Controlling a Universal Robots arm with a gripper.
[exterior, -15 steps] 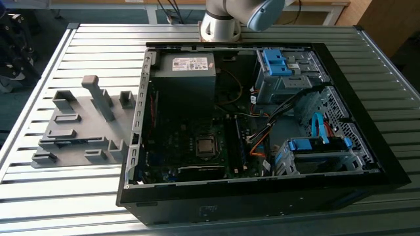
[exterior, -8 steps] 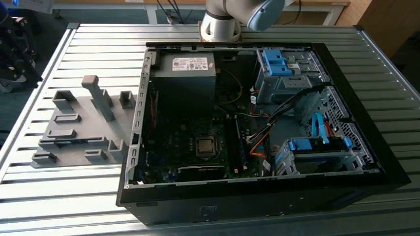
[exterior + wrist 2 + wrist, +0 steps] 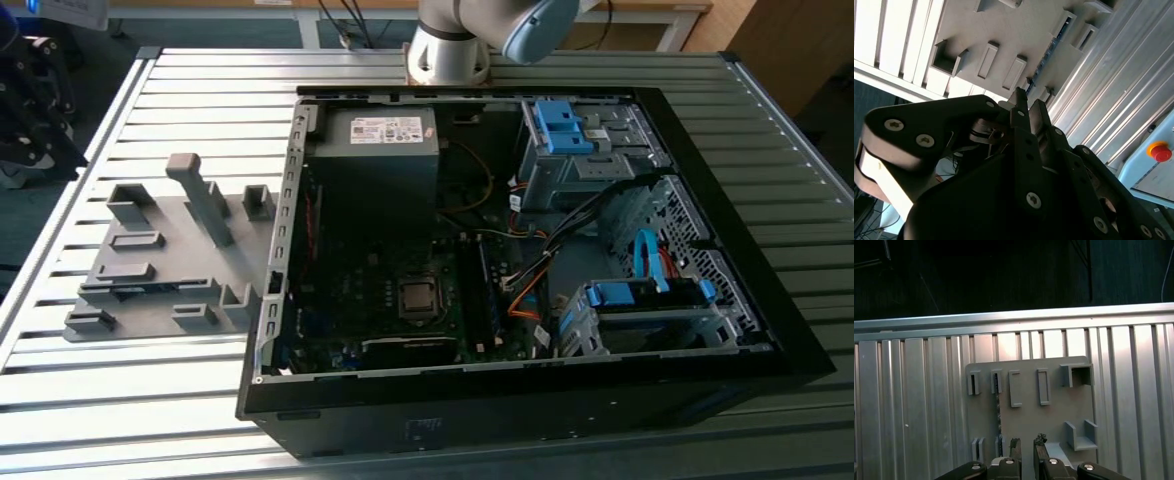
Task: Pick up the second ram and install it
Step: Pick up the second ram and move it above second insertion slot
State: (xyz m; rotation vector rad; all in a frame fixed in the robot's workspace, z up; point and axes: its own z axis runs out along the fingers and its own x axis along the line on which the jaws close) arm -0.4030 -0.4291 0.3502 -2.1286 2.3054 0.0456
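Slightly parted fingers [image 3: 1021, 114] point at the grey holder [image 3: 1004, 30].

A grey plastic fixture tray [image 3: 150, 293] lies on the ribbed aluminium table [image 3: 174, 80], just beside the open black computer case [image 3: 534, 400], at the exterior view's left of it. The pale robot arm base [image 3: 447, 55] stands at the table's far edge, behind the case. Inside the case, a grey metal power supply [image 3: 378, 145] sits far left. In both wrist views the second ram [image 3: 998, 412] [image 3: 1052, 46], a thin blue-green circuit-board strip, stands on edge in the tray
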